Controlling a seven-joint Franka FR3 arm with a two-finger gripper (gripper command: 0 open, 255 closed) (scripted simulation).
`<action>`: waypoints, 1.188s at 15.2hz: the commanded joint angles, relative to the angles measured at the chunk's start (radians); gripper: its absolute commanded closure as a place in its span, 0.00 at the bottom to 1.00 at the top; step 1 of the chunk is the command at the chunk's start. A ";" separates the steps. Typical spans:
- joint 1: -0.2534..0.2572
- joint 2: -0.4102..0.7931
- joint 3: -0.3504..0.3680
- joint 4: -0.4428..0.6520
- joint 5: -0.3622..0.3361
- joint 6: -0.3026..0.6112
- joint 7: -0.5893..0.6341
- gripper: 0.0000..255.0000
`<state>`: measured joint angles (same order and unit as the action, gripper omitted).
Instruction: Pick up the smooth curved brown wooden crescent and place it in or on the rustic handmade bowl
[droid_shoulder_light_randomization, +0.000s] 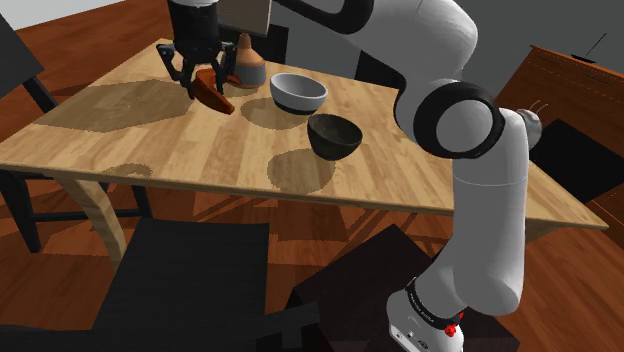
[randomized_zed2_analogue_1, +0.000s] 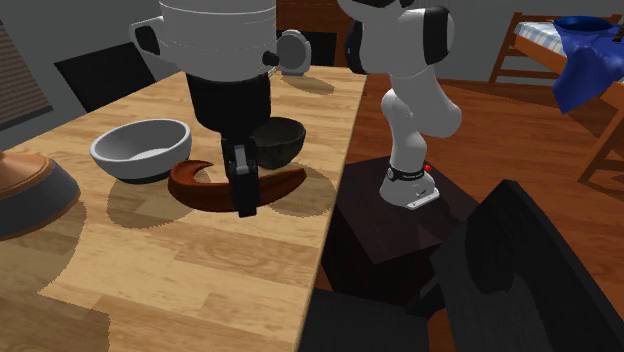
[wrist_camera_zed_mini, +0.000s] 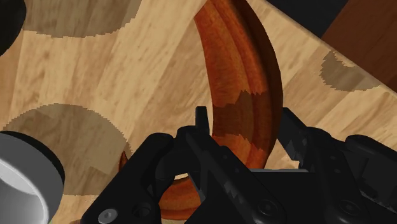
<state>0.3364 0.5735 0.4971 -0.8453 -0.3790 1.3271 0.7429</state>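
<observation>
Shoulder view first: shows the black two-finger end effector (droid_shoulder_light_randomization: 210, 85) low over the far part of the light wooden bench (droid_shoulder_light_randomization: 200, 160). Holds the smooth curved red-brown wooden crescent (droid_shoulder_light_randomization: 215, 97) tight between both fingers, closed only as far as the wood allows. Tips one end of the crescent down toward 4 o'clock. Cannot tell if that end touches the bench or hangs just over it.

Puts the round grey bowl with a white inside (droid_shoulder_light_randomization: 298, 92) at 3 o'clock from the crescent, near but apart. Puts the round black bowl (droid_shoulder_light_randomization: 334, 136) at 4 o'clock from the grey bowl, just beside it. Cannot tell which bowl is the rustic one. Shows a brown jar with a narrow neck (droid_shoulder_light_randomization: 250, 64) at 1 o'clock from the crescent, close behind the end effector.

Second exterior view next: shows the end effector (randomized_zed2_analogue_1: 245, 203) gripping the crescent (randomized_zed2_analogue_1: 195, 188) near its middle, curved ends sticking out toward 9 and 3 o'clock. Places the grey bowl (randomized_zed2_analogue_1: 141, 150) at 10 o'clock from the crescent and the black bowl (randomized_zed2_analogue_1: 280, 142) at 1 o'clock.

Wrist view last: shows the crescent (wrist_camera_zed_mini: 235, 70) squeezed between the black fingers (wrist_camera_zed_mini: 197, 137).
</observation>
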 joint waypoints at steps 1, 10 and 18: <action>-0.049 -0.068 0.011 -0.103 0.027 0.035 -0.006 1.00; -0.327 -0.498 -0.007 -0.683 0.228 0.248 -0.183 1.00; -0.422 -0.763 -0.123 -0.971 0.331 0.318 -0.398 1.00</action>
<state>-0.0782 -0.1622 0.3891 -1.7867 -0.0564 1.6385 0.3698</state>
